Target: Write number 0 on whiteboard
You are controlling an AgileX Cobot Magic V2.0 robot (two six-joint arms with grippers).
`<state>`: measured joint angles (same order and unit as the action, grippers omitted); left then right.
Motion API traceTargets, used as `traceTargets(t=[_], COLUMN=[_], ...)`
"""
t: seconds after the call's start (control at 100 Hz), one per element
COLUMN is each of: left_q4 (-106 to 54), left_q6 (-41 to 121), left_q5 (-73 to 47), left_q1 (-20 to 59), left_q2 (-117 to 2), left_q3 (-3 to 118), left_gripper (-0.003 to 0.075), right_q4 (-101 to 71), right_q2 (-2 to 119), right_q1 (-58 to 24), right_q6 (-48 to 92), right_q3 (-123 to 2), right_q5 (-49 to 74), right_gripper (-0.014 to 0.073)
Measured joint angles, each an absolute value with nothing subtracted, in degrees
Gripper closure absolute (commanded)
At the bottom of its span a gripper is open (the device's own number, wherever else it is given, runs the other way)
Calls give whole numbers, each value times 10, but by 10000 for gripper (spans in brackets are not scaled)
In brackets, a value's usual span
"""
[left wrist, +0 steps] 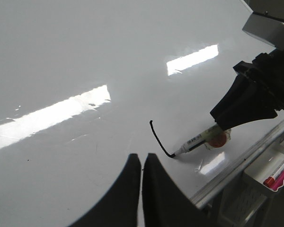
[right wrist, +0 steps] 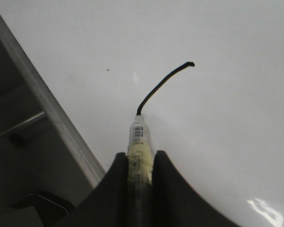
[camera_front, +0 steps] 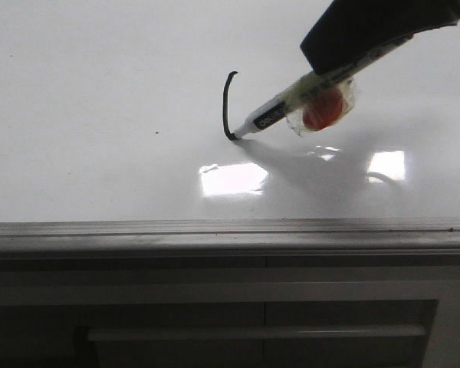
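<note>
On the whiteboard [camera_front: 100,92], the marker [camera_front: 272,116] slants down from the right, tip touching the near end of the drawn stroke [camera_front: 227,103].

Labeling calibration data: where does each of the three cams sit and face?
Front: ahead over the whiteboard; the right gripper enters at upper right, holding the marker.
Left wrist: above the board; shut left gripper below, right arm opposite.
Right wrist: down the marker between its fingers.
All three share the partly drawn number 0.

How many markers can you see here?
3: one in the right gripper, the marker whose tip touches the whiteboard; two spare markers in a tray beside the board. More may be hidden.
</note>
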<state>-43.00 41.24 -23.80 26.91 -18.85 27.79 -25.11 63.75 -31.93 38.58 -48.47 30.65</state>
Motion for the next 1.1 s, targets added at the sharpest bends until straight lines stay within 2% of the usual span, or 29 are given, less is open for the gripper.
traceTargets(t=[0.22,0.57,1.1], left_q4=[-430,-430,-434], left_q6=[412,412,412], left_q5=[-238,-238,-238], left_q1=[269,269,269], left_q2=[-189,-189,-189], left_q3=[278,278,278], left_gripper=[740,740,740], right_q4=[-134,-25,57], right_q2=[623,597,631], right_q1=[-324,-324,-324], right_q6=[229,110,85], right_q3=[-490,-500,-571], right_q5=[346,361,360], right_gripper=[640,640,640])
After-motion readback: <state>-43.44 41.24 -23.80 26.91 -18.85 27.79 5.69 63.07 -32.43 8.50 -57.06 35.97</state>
